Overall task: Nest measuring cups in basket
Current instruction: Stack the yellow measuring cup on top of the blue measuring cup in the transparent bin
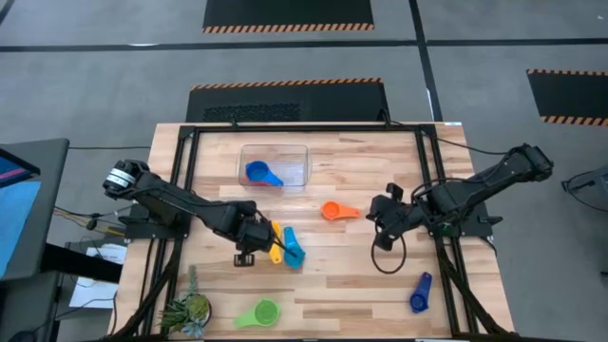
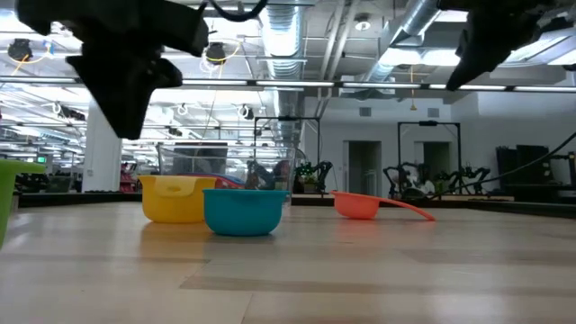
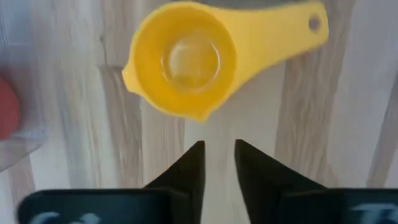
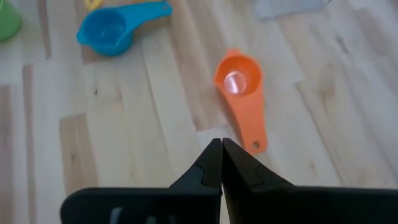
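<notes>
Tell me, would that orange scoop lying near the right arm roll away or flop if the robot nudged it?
The orange measuring cup looks like thin moulded plastic, so probably stiff and light. Its bowl sits upright on the wooden table, so it would likely slide, not roll. The long flat handle might make it pivot when pushed off-centre.

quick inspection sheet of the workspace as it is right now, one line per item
surface: wooden table, pale planks.
job's things: blue cup inside the clear basket; yellow cup and light blue cup side by side; orange cup mid-table; green cup at the near edge; dark blue cup near right.
clutter: small potted plant at the near left corner.
grippers: left pincer slightly open above the yellow cup, holding nothing; right pincer shut, empty, by the orange cup's handle.
cables: black loop below the right arm.
surroundings: grey floor with hazard-striped mats.
</notes>
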`<act>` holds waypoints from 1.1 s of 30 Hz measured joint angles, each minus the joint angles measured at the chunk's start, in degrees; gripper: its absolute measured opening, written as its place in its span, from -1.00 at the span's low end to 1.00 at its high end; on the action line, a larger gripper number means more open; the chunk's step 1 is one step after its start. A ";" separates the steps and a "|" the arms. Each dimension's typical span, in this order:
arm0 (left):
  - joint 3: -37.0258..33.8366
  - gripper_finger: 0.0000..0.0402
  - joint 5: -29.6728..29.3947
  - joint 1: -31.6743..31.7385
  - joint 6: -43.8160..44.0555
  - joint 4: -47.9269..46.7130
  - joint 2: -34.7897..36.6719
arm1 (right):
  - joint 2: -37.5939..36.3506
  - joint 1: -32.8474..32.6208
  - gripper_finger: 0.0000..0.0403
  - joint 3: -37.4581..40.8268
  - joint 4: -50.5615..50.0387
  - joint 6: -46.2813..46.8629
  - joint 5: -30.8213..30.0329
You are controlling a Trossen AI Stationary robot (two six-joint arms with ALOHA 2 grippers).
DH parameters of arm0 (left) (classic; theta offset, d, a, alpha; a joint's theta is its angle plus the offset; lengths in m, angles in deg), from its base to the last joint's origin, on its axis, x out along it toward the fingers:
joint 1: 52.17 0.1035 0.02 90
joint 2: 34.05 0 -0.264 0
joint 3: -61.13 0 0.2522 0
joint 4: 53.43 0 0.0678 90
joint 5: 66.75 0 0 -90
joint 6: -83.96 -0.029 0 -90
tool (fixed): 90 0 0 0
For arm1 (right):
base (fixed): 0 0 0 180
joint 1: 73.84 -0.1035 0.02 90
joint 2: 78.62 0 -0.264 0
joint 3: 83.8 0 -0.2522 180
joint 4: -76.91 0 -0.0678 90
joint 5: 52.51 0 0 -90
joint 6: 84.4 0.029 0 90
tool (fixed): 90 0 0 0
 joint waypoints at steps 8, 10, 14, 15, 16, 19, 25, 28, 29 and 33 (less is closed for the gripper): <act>0.00 -0.14 -0.79 -0.04 -15.91 0.42 -0.02 | 0.00 4.09 -0.91 0.00 2.94 -0.02 -1.19; -0.33 -0.09 -0.92 -0.04 -21.04 1.07 -0.02 | 0.00 5.16 -0.91 0.00 3.63 -0.02 -1.17; -2.51 -0.07 -0.56 0.00 -27.40 5.56 -0.03 | 0.00 6.80 -0.89 0.00 4.72 -0.04 -1.19; -3.00 -0.07 -0.61 0.00 -28.59 6.30 -0.04 | 0.00 7.05 -0.88 0.00 4.82 -0.04 -1.17; -3.22 -0.07 -0.59 0.02 -29.61 6.54 -0.06 | 0.00 7.32 -0.88 0.00 4.84 -0.04 -1.14; -3.23 -0.09 -0.55 0.40 -32.37 7.54 -0.29 | 0.00 7.62 -0.89 0.00 4.80 -0.09 -1.10; -3.23 -0.09 -0.45 1.89 -39.74 10.87 -3.46 | 0.00 7.62 -0.91 0.00 4.80 -0.20 -0.83; -3.21 -0.09 0.69 2.79 -40.02 12.30 -6.02 | -0.02 7.60 -0.89 -0.02 4.72 -0.20 -0.71; -3.20 -0.09 0.90 2.99 -39.94 12.06 -6.82 | -0.02 7.60 -0.88 -0.02 4.67 -0.18 -0.62; -3.23 -0.09 0.95 3.13 -38.13 12.03 -8.51 | -0.02 7.60 -0.87 -0.02 4.27 -0.58 0.77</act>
